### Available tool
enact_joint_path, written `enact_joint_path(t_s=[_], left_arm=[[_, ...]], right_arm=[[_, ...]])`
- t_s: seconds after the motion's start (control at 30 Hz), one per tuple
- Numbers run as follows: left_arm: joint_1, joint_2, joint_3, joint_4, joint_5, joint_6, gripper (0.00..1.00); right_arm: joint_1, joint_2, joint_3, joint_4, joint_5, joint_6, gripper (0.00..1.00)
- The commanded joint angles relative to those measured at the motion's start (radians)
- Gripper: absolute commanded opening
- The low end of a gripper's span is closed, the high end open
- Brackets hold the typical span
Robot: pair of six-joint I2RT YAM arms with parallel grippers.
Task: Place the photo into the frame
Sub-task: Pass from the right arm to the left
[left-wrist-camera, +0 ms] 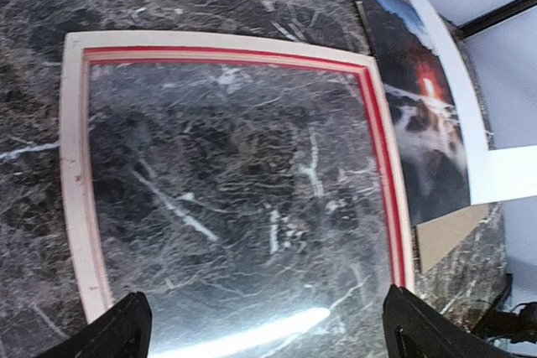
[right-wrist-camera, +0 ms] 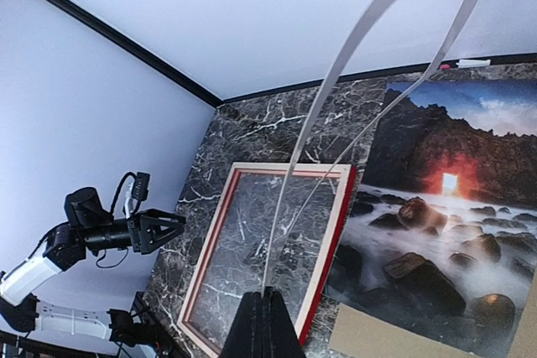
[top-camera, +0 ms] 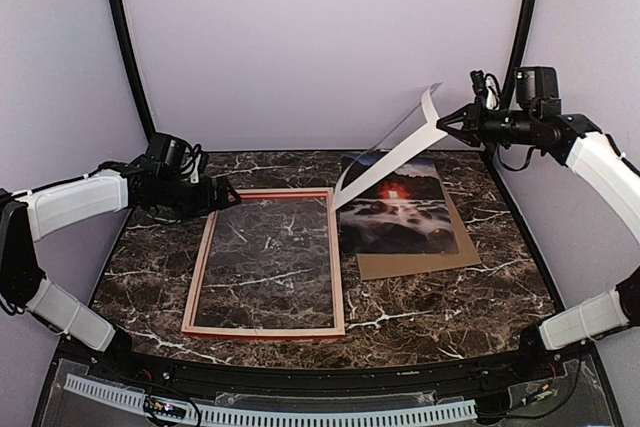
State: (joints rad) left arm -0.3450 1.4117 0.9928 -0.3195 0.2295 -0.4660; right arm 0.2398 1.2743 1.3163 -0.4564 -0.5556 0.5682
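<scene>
Right gripper [top-camera: 445, 119] is pinching the mat [top-camera: 400, 150] tilted over the photo [top-camera: 400, 212] — photo is lying just right of the frame [top-camera: 265, 331]. Left gripper [top-camera: 228, 197] is hovering wide open — at frame's far edge.

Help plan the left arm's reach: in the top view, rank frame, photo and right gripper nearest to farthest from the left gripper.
1. frame, beside the left gripper
2. photo, right of the frame
3. right gripper, far right, raised, holding white mat
</scene>
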Motion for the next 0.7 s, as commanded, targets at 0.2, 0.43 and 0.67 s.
enact_joint_path(t_s=[0.2, 0.43, 0.67], left_arm=[[-0.05, 0.009, -0.082, 0.297, 0.28, -0.152, 0.99], [-0.064, 0.005, -0.178, 0.491, 0.291, -0.273, 0.98], [-0.077, 0.072, -0.244, 0.573, 0.282, -0.371, 0.93]], right_arm=[[0.209, 0.039, 0.136, 0.107, -0.097, 0.117, 0.0], [0.224, -0.069, -0.223, 0.245, -0.058, 0.231, 0.0], [0.225, -0.141, -0.567, 0.408, 0.015, 0.384, 0.0]])
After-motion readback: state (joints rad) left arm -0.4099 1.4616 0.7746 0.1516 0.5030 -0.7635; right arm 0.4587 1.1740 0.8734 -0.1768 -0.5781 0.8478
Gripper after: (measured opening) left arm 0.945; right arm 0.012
